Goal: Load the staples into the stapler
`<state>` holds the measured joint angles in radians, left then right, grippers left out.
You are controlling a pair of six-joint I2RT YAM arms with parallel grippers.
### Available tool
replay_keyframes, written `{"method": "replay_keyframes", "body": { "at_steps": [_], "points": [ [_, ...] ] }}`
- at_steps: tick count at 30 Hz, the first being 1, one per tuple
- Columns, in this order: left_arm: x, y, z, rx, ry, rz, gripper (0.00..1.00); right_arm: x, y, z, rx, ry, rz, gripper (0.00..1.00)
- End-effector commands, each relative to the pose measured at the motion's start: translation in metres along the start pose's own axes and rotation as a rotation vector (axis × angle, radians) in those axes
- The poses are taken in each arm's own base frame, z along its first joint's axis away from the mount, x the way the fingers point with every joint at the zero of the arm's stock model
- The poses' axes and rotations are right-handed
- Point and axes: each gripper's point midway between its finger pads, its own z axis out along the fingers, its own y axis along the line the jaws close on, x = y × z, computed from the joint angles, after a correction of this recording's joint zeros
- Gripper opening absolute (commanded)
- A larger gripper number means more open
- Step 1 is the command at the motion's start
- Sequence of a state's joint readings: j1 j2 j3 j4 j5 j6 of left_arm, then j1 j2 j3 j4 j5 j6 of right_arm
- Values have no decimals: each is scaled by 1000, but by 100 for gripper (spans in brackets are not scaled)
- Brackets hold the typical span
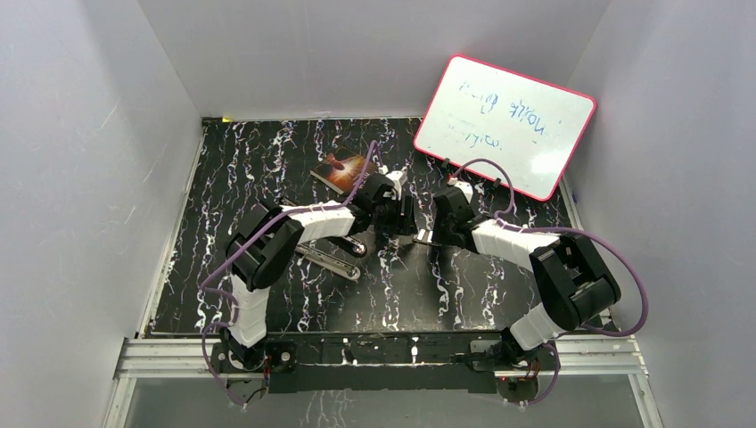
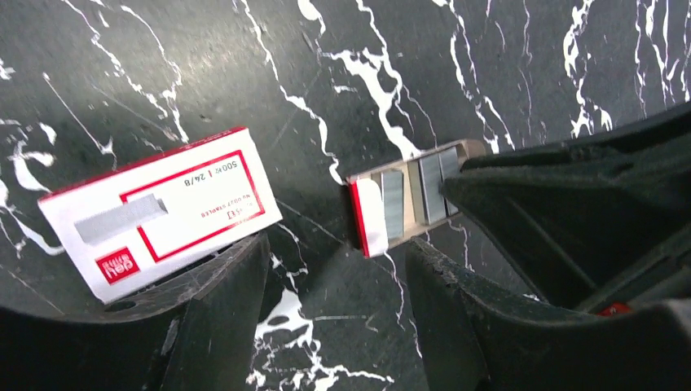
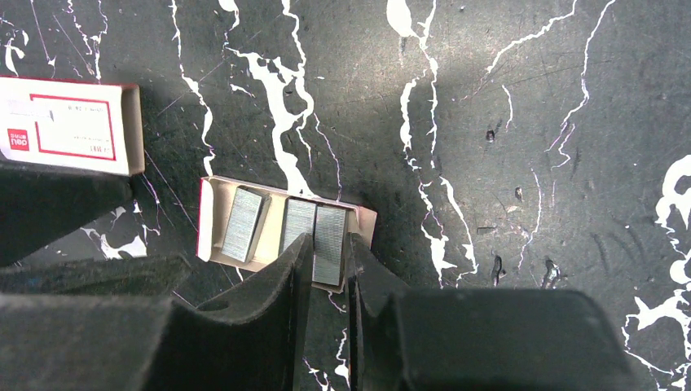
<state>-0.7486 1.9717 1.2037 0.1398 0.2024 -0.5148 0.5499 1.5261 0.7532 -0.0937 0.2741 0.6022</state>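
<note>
Staples (image 3: 242,224) are kept as three strips in a small tray (image 3: 210,220) at the middle of the counter (image 3: 530,163), beyond the stapler (image 1: 332,259) lying under the left forearm. The end strip is pinched by the narrowly closed right end effector (image 3: 328,241). The left end effector (image 2: 332,252) is spread wide, holding nothing, between tray and white-and-red box (image 2: 163,212). Both arms are folded inward, wrists pointed down. Bare room is seen all around; a whiteboard (image 1: 505,125) leans farthest.

Black marble-look table (image 1: 267,160) veined in white, silver-grey staples (image 3: 327,236) in a tan cardboard tray (image 3: 213,244) – red along one end, white box sleeve (image 2: 187,199) with red border and red logo patch, whiteboard (image 1: 505,125) framed in pink-red – blue scribbles across it, purple cables (image 1: 644,303).
</note>
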Motion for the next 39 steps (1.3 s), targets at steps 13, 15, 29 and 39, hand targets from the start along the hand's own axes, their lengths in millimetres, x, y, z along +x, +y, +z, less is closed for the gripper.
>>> {"method": "replay_keyframes", "body": {
  "at_steps": [13,15,29,39],
  "points": [
    [7,-15,12,86,51,20,55,2,-9,-1,25,-4,-8,28],
    [8,-15,13,86,55,21,54,2,-9,-1,26,-5,-7,28],
    [17,-17,23,69,87,33,44,1,-11,-2,34,-6,-12,28],
    [14,-10,20,17,84,55,23,2,-11,-1,34,-6,-11,28]
  ]
}}
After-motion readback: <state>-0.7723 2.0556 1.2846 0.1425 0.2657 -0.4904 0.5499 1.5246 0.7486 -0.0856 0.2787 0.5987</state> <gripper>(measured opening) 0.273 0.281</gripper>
